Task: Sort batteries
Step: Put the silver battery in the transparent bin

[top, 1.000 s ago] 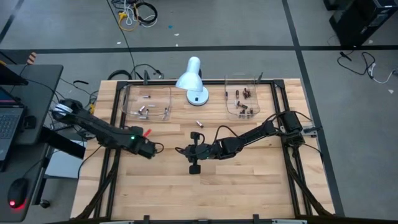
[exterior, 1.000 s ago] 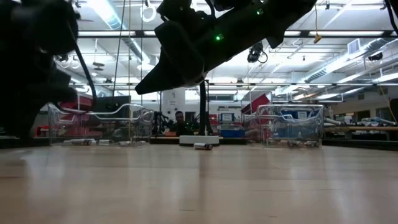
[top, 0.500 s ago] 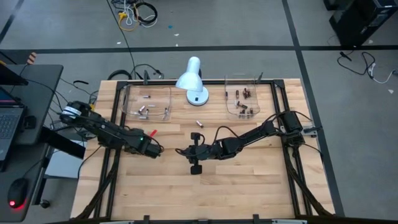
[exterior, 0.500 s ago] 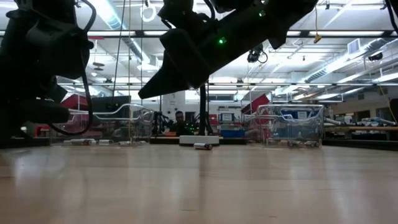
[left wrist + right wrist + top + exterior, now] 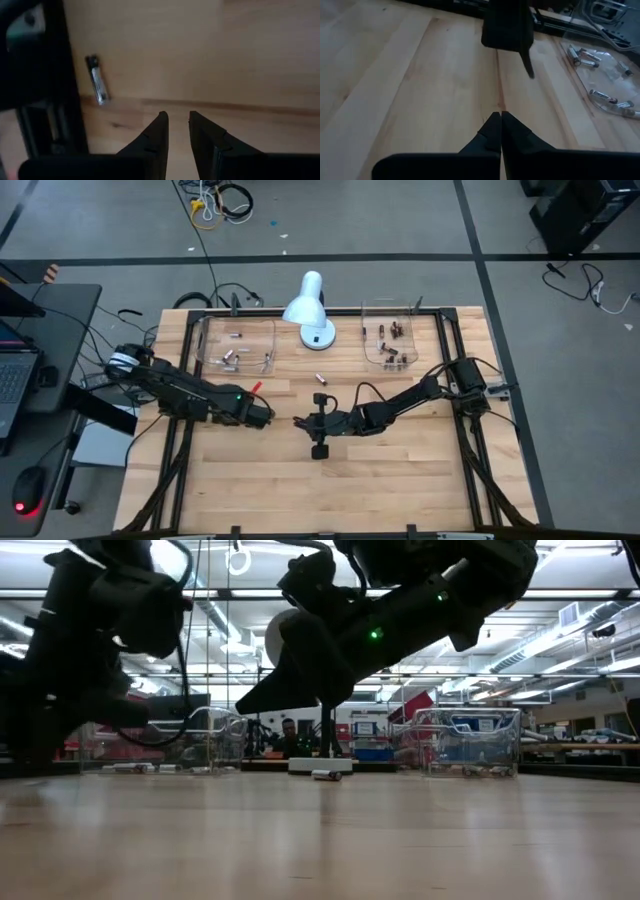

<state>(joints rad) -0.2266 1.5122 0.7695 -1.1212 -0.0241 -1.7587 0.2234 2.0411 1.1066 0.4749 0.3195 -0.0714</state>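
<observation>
One loose battery (image 5: 320,377), silvery with a dark end, lies on its side on the bare wood in front of the lamp; it also shows in the low view (image 5: 326,776) and the left wrist view (image 5: 96,85). Silvery batteries (image 5: 236,358) lie in the left clear tray, brown ones (image 5: 390,340) in the right clear tray. My left gripper (image 5: 264,413) (image 5: 177,119) hovers left of centre, fingers a narrow gap apart, nothing between them. My right gripper (image 5: 298,421) (image 5: 497,117) hovers at the table's centre, pointing left, shut on nothing.
A white desk lamp (image 5: 310,305) stands at the far middle between the left tray (image 5: 210,330) and the right tray (image 5: 370,310). The two grippers face each other, a short gap apart. Bare wood (image 5: 400,470) stretches along the near side. A black frame rail (image 5: 300,313) borders the table.
My left gripper has travelled toward the table's right, closing on the right gripper near the centre. My right arm has shifted slightly toward the right. The loose battery has stayed in place.
</observation>
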